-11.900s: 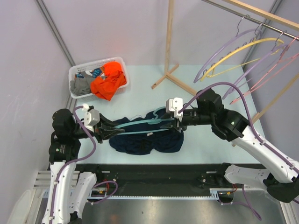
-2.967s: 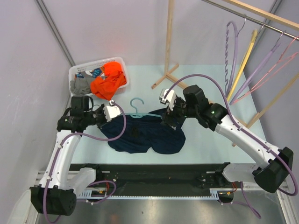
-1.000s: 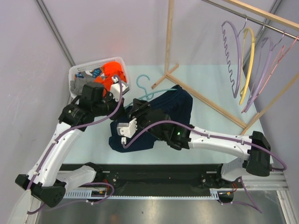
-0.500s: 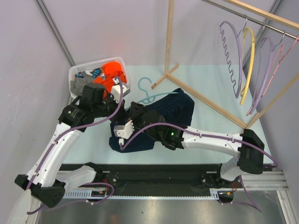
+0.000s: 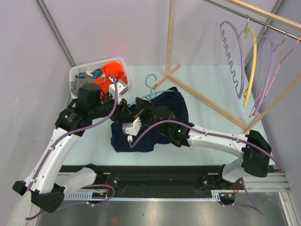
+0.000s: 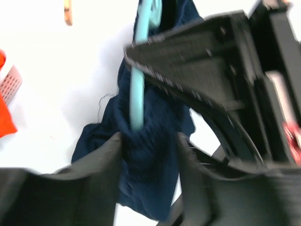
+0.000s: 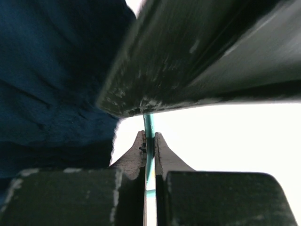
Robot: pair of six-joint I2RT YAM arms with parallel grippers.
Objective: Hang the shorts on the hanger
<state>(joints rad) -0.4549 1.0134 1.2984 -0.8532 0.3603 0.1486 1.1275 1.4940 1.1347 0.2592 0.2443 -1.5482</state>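
White basket (image 5: 94, 64), wooden rack (image 5: 170, 33)

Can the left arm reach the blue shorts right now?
Probably yes. The left arm has its jaws open on either side of a bunched fold of the shorts, where the hanger ends. The right arm, pinching the hanger, crowds close but does not cover that fold.
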